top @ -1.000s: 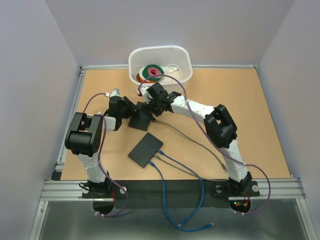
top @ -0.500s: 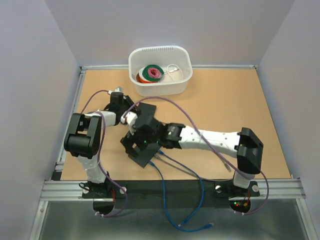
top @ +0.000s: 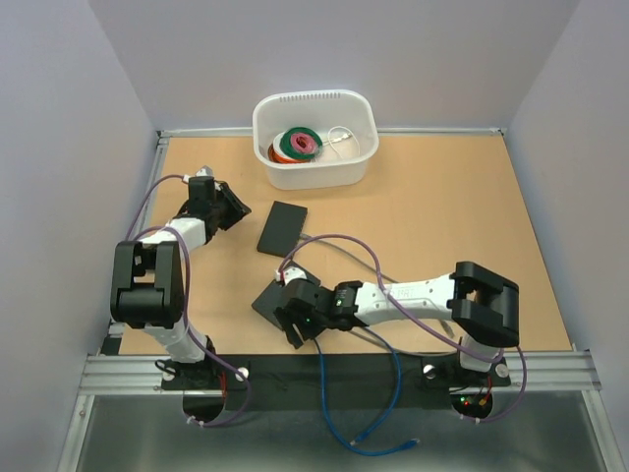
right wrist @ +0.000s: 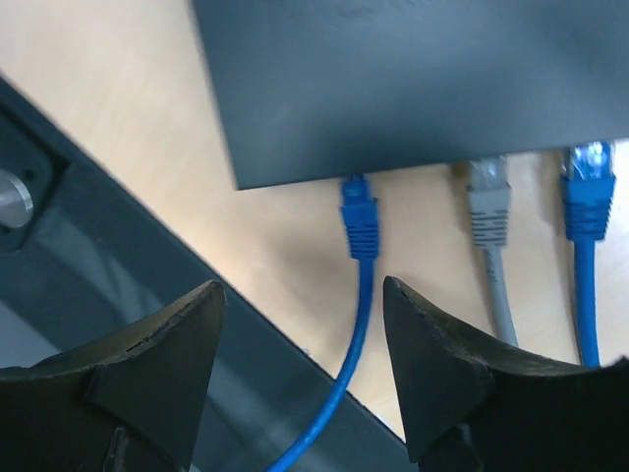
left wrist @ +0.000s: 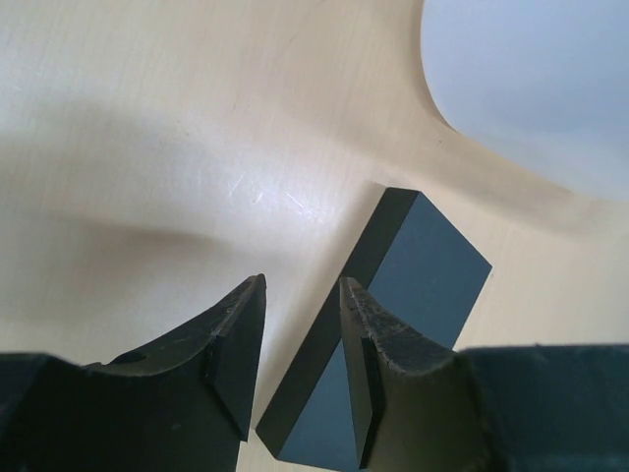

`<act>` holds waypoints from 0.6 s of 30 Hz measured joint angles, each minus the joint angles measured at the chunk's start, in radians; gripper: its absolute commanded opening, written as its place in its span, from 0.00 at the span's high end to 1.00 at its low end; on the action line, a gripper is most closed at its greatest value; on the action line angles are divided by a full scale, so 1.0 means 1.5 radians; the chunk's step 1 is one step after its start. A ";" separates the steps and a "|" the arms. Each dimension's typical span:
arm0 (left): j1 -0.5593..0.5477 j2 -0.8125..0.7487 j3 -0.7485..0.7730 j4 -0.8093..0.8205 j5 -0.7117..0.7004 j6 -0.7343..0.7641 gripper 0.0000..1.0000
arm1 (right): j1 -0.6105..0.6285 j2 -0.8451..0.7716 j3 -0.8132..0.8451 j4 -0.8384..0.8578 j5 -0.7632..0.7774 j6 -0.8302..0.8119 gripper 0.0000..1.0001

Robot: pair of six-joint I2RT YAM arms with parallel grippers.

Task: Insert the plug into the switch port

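The plug (right wrist: 359, 216) is a small blue moulded piece on a thin blue cable (right wrist: 358, 334). I judge it light and hard in the head and ribbed boot, while the cable behind is limp and will bend away if pushed from far back. The best hold is across the ribbed boot, just behind the head, with the latch side left free. A grip on the cable alone would likely buckle it rather than drive the head in, and a hard squeeze on the tip could crack it.

The plug lies low over the table (right wrist: 118, 88) with its head against the near edge of the switch (right wrist: 413, 79). In the right wrist view it is the leftmost of three along that edge, with a grey plug (right wrist: 488, 202) and a second blue plug (right wrist: 588, 192) further along. Whether it has clicked fully home I cannot tell.

The right gripper (right wrist: 302, 290) hangs just behind and above the plug, jaws spread wide and holding nothing, the cable running under the gap nearer one finger. The left gripper (left wrist: 300, 285) is well apart at the far left of the table, jaws partly open and empty, beside a separate black box (left wrist: 413, 265)
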 measured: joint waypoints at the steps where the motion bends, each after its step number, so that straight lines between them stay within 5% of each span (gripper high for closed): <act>1: -0.001 -0.004 0.000 -0.004 0.001 0.002 0.53 | -0.001 0.000 -0.008 0.001 0.006 0.012 0.30; 18: -0.002 -0.044 -0.001 -0.026 0.002 0.012 0.54 | 0.001 -0.057 -0.019 -0.016 0.034 0.063 0.35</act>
